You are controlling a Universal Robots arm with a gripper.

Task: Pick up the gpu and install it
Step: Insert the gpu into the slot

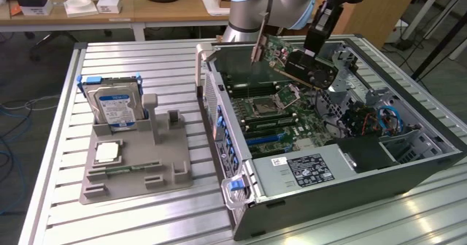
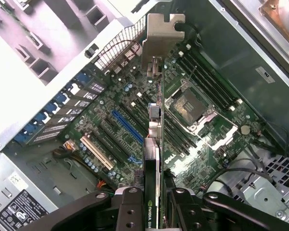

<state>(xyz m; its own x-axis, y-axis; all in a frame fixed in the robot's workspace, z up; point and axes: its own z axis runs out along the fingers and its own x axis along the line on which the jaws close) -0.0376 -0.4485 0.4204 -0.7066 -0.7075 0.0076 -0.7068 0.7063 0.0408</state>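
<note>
Black gripper [image 2: 153, 206] is clamped on the thin green gpu card [image 1: 277, 51] with black cooler and silver bracket, tilted above the open grey metal computer case [image 1: 408, 163], clear of its walls. Count: one card; one case; one blue-labelled hard drive [image 1: 113, 105] near the exterior view's left edge of the slatted tabletop [image 1: 146, 223].

green gpu [image 1: 286, 54] — silver bracket [image 2: 162, 36]

A robotics lab: an open computer case [image 1: 365, 193] on a slatted aluminium bench [image 1: 146, 223], robot arm [image 1: 292, 1] above it, desks [image 1: 190, 10] behind.
</note>
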